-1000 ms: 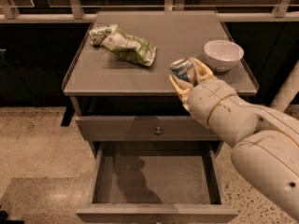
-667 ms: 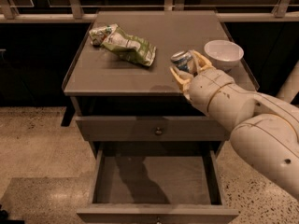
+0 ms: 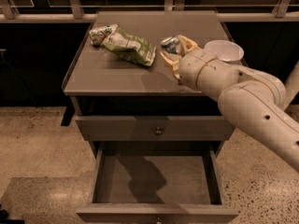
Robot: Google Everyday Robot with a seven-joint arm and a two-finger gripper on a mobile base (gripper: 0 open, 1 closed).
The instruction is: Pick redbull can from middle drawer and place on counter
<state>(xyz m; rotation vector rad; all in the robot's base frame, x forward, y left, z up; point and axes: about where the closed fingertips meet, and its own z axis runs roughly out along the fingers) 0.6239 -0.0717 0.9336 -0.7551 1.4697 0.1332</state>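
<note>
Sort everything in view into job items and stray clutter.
Job: slim blue-and-silver redbull can; flat grey counter; gripper above the counter's right part, fingers shut on the can; open shallow grey middle drawer.
Lying about: crumpled green-and-white snack bag; round white bowl.

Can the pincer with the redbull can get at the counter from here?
Probably yes: the pincer, shut on the redbull can, hangs over bare counter between snack bag and white bowl.
</note>
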